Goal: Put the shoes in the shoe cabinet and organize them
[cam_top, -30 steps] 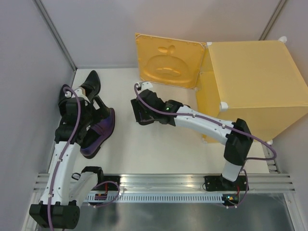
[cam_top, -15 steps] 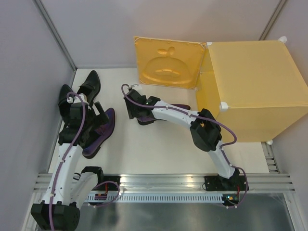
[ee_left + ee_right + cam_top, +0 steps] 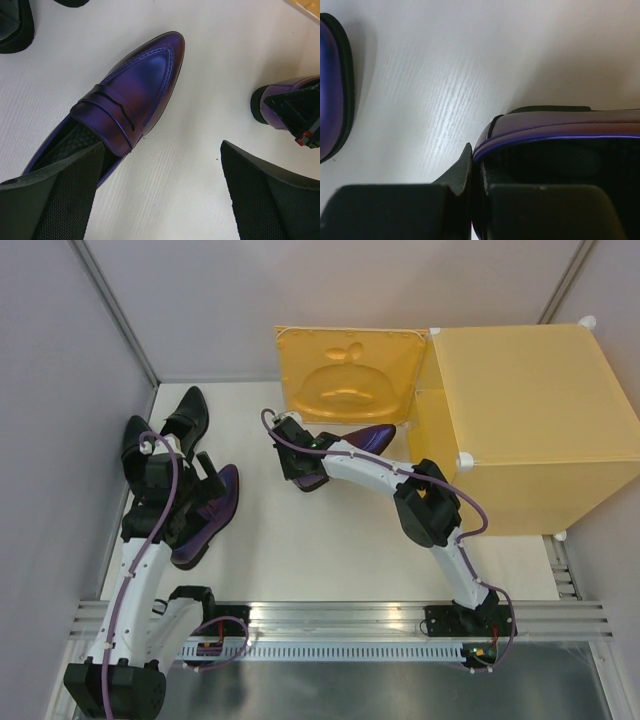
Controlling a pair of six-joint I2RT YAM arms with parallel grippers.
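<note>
The bench (image 3: 300, 550) carries all four shoes, so you have stored nothing yet. The shoe cabinet (image 3: 520, 420) stands with its door (image 3: 345, 375) swung wide, which means the opening step is done. The overhead view does not show its inside.

Nearest the cabinet is one purple shoe (image 3: 365, 437), lying just before the open door with its toe towards the cabinet. The second purple shoe (image 3: 130, 100) lies well apart from the cabinet, on the door side. The black shoes (image 3: 188, 412) lie farther from the cabinet again, one of them partly hidden by the left arm.

Your right hand (image 3: 477, 170) is closed on the heel rim of the nearer purple shoe, one finger inside it and one outside. Whether that shoe is lifted off the bench, I cannot tell. Your left hand (image 3: 160, 190) hangs wide open over the second purple shoe and holds nothing.

As I judge it, you are at the first of four placements. After that shoe goes in, its mate and the black pair remain, then the sorting by pairs.
</note>
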